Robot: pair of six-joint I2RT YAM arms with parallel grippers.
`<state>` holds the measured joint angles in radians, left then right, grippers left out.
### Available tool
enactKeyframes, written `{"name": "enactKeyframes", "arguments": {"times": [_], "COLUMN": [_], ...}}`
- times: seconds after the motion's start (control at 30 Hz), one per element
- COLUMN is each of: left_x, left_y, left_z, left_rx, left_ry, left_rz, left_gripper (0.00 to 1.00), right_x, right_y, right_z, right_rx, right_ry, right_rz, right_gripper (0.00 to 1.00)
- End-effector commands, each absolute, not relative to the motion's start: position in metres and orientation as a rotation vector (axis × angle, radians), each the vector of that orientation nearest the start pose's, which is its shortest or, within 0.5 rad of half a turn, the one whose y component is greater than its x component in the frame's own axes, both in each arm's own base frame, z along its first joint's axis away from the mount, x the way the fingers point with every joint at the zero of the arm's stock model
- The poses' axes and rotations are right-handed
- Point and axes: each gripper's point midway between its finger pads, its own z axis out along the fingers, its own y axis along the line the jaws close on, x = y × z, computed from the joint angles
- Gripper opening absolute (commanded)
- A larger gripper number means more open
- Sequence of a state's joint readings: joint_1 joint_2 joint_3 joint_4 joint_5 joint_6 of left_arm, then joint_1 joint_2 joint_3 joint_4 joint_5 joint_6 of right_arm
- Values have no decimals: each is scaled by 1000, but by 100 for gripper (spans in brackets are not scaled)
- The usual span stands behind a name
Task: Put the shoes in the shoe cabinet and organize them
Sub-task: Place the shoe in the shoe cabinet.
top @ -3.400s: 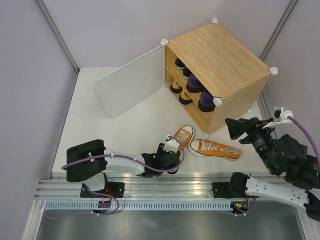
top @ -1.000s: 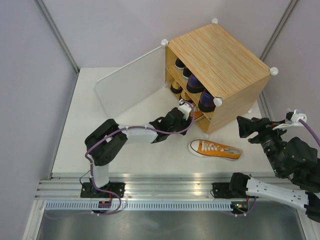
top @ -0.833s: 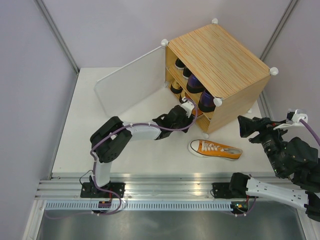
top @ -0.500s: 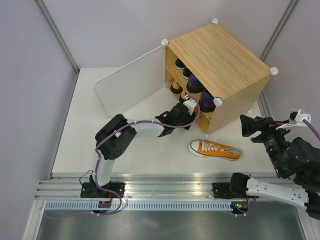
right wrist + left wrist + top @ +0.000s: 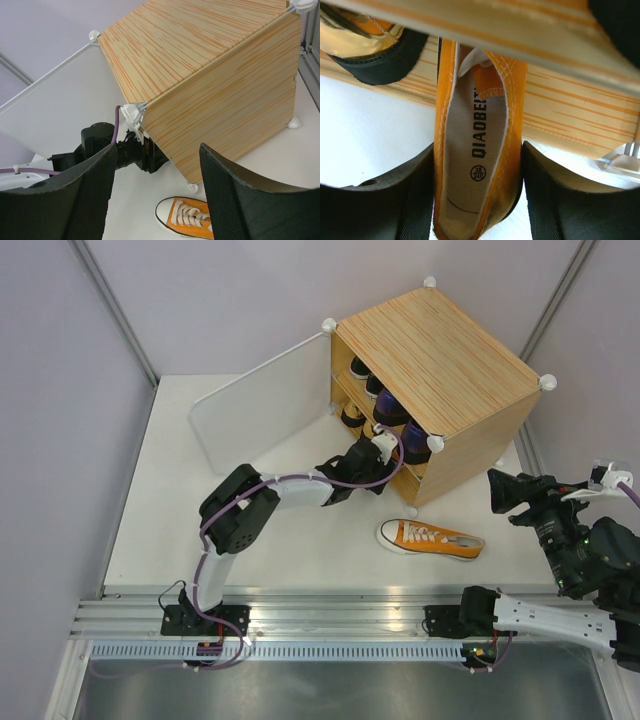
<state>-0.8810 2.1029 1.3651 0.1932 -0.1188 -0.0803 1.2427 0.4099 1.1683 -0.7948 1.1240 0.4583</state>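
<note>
Looking down from above, you see your left claw (image 5: 376, 448) at the open front of the shoe cabinet (image 5: 440, 360), low down by the bottom shelf. From up here you cannot tell what it holds. The white door (image 5: 255, 420) is swung wide to the left. On the top shelf sit the black sneakers (image 5: 358, 367) and the purple loafers (image 5: 410, 440). A gold pump (image 5: 352, 418) peeks out on the shelf below. One orange sneaker (image 5: 430, 538) lies flat on the table (image 5: 200, 520), near the cabinet's front corner. Your right claw (image 5: 508, 492) hangs in the air to the right of that shoe, not touching it.

From the left wrist, your left claw (image 5: 476, 150) is squeezing the held orange sneaker (image 5: 480, 120) by its sides, one finger on each side. The shoe's front end is over the wooden floor (image 5: 570, 115) of the cabinet and goes under a shelf edge. A gold pump (image 5: 350, 35) sits just to its left.

From the right wrist, your right claw (image 5: 157, 155) is spread wide with nothing in it. Past the fingers (image 5: 75, 200) you see the shoe cabinet (image 5: 215, 75), its door (image 5: 55, 110), and the orange sneaker (image 5: 185, 217) on the table below.
</note>
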Motion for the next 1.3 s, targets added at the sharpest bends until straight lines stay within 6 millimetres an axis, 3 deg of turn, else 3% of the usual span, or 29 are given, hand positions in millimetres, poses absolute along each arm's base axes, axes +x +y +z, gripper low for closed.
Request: {"name": "enactKeyframes", "arguments": {"times": [0.0,0.33,0.37,0.57,0.7,0.93,1.07,1.17,1.2,1.27], "left_x": [391,384,382,371,363,345,340,336,336,333], "left_y": [-452,-438,-436,-426,-421,-401,-400,-401,-401,-401], "left_z": [83,79,79,84,91,97,93,89,87,85], "left_rx": [790,752,746,730,722,697,706,716,718,723], "left_ry": [1888,1906,1911,1904,1900,1894,1902,1911,1916,1922], "left_rz": [-513,-506,-508,-532,-557,-572,-592,-610,-612,-624], "left_gripper": [33,61,77,89,92,89,77,58,47,45], "right_x": [167,167,167,167,167,167,167,166,166,166], "right_y": [14,13,14,19,21,27,28,26,26,26], "right_z": [393,394,394,393,393,392,393,393,394,394], "right_rx": [269,278,277,273,272,267,270,277,277,271], "right_ry": [1566,1563,1563,1569,1571,1578,1578,1574,1573,1575], "right_rz": [410,429,436,454,458,467,485,495,498,489], "right_gripper": [71,71,71,71,71,71,71,71,70,70]}}
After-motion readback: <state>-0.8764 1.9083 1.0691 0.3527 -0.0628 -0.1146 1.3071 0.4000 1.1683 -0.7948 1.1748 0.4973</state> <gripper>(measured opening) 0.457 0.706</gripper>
